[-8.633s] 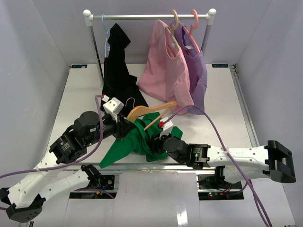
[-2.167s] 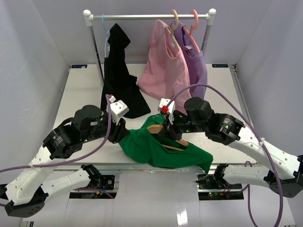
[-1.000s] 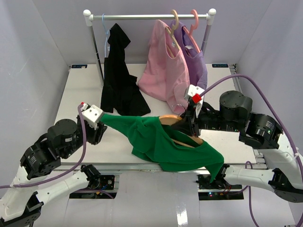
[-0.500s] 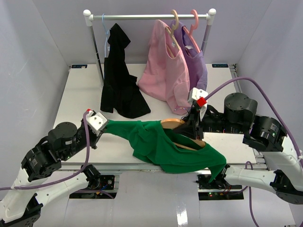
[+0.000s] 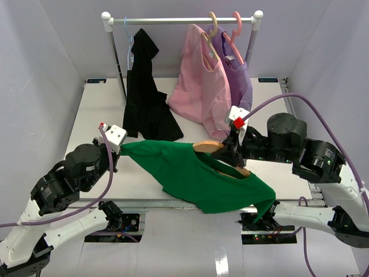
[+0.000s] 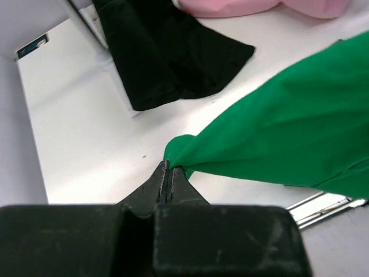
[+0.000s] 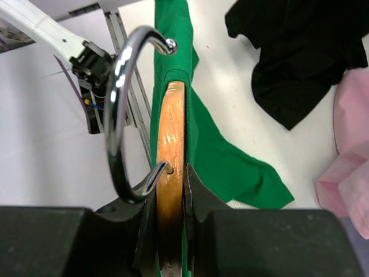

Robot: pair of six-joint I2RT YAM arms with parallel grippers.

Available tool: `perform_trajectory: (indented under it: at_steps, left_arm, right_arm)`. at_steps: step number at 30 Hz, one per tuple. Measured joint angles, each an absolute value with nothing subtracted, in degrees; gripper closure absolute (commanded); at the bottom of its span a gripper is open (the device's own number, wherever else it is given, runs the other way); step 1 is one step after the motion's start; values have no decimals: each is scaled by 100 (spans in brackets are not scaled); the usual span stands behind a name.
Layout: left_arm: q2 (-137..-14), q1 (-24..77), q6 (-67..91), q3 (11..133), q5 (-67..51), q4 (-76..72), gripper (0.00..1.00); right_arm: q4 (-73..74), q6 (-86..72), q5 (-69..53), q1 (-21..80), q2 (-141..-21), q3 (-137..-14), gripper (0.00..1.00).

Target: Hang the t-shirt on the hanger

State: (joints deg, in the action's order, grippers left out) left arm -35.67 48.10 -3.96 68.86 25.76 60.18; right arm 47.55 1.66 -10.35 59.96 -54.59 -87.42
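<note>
The green t-shirt [image 5: 193,176] hangs stretched in the air between both grippers, above the table's near edge. My left gripper [image 5: 119,145] is shut on its left corner; the pinch shows in the left wrist view [image 6: 166,168], with the fabric [image 6: 288,127] pulled taut to the right. My right gripper [image 5: 229,153] is shut on the wooden hanger [image 5: 206,145], whose far arm is inside the shirt. In the right wrist view the jaws [image 7: 171,173] clamp the hanger's wooden neck [image 7: 171,124] below its metal hook [image 7: 118,98], with green cloth [image 7: 230,167] on both sides.
A clothes rack [image 5: 179,21] stands at the back of the white table [image 5: 95,109]. A black garment [image 5: 144,98], a pink shirt [image 5: 202,86] and a purple shirt [image 5: 243,81] hang from it, their hems reaching the table just behind the hanger.
My left gripper has pulled the shirt's corner up and left, so the fabric is flatter and tauter. My right gripper has moved up and right with the hanger.
</note>
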Motion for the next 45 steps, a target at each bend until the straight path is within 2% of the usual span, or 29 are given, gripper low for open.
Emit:
perform_trajectory:
  at_steps: [6, 13, 28, 29, 31, 33, 34, 35, 38, 45]
  left_arm:
    - [-3828, 4810, 37, 6920, 3452, 6184, 100]
    - [-4000, 4810, 278, 7101, 3892, 6296, 100]
    - [-4417, 4810, 454, 7115, 4451, 6336, 99]
    - [-4463, 4810, 456, 7140, 4444, 6346, 96]
    - [-4567, 4810, 456, 7243, 4408, 6351, 80]
    - [-4701, 4810, 498, 7403, 4309, 6377, 59]
    - [-4772, 4810, 525, 7502, 4244, 6406, 43]
    - [-4844, 4810, 558, 7607, 4174, 6451, 33]
    - [-5087, 4810, 643, 7964, 3951, 6639, 29]
    - [-5415, 4807, 416, 8656, 2930, 6997, 29]
  right_arm:
    - [5022, 218, -737, 5996, -5681, -8744, 92]
    - [5264, 346, -727, 5996, -5795, -8704, 92]
    - [5370, 612, -1632, 5996, -5299, -8462, 92]
    - [5378, 631, -1664, 5996, -5328, -8462, 92]
    - [5389, 655, -1715, 5996, -5426, -8462, 92]
    - [5389, 671, -1774, 5996, -5563, -8463, 92]
    - [5389, 673, -1792, 5996, -5639, -8465, 92]
    - [5390, 674, -1800, 5996, -5719, -8468, 92]
    - [5417, 640, -1764, 5996, -5956, -8652, 92]
    - [5686, 435, -1451, 5996, -6717, -10071, 92]
